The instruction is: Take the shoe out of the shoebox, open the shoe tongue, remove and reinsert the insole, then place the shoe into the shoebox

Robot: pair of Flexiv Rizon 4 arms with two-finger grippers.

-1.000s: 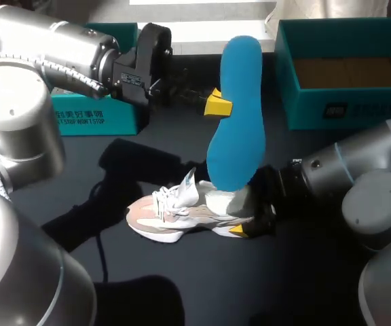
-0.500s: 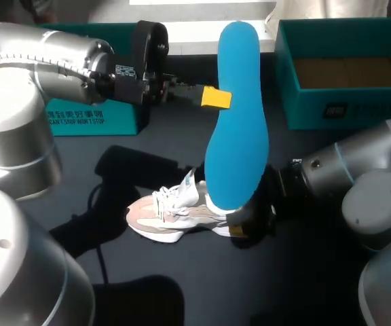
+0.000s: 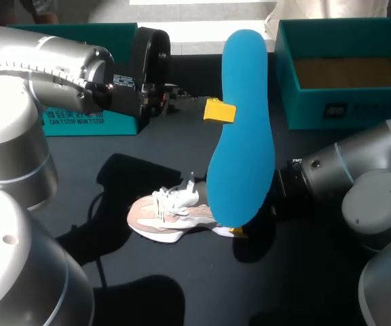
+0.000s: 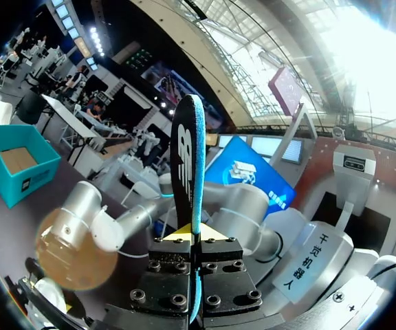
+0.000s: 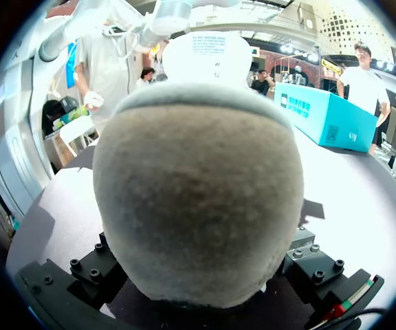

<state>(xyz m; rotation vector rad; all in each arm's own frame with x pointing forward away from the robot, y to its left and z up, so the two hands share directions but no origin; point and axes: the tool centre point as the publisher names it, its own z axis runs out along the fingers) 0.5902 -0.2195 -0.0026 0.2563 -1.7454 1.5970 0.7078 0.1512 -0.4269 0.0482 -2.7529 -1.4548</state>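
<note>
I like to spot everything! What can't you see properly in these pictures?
- The shoe, heel end: head view, the blue insole covers it.
- Its laces and toe: right wrist view, the heel fills it.
- The teal box at left: head view, my left arm hides most.

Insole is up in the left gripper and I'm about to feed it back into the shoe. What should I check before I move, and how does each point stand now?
1. Left gripper clamped on the insole edge: ok.
2. Insole clear of the shoe: cannot tell; its lower end overlaps the shoe in the head view.
3. Shoe resting sole-down on the table: ok.
4. Right gripper hold on the heel: cannot tell; the heel fills its wrist view.
5. Tongue open, mouth clear: cannot tell; the insole hides it.
6. Shoebox open and empty: ok.
</note>
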